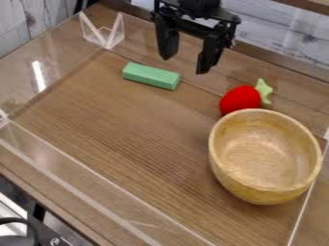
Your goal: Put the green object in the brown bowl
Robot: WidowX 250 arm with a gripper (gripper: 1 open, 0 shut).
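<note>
A small flat mint-green block, the green object point(152, 75), lies on the wooden table at the upper left of centre. The brown bowl point(265, 155), a large light wooden bowl, stands empty at the right front. My black gripper point(188, 58) hangs at the top centre, pointing down, open, with nothing between its fingers. It is just right of and behind the green object, above the table. The bowl is well to the gripper's lower right.
A red strawberry-like toy with a green top point(241, 99) lies between the gripper and the bowl. Clear acrylic walls point(52, 159) fence the table's edges, with a clear folded stand point(102, 31) at the back left.
</note>
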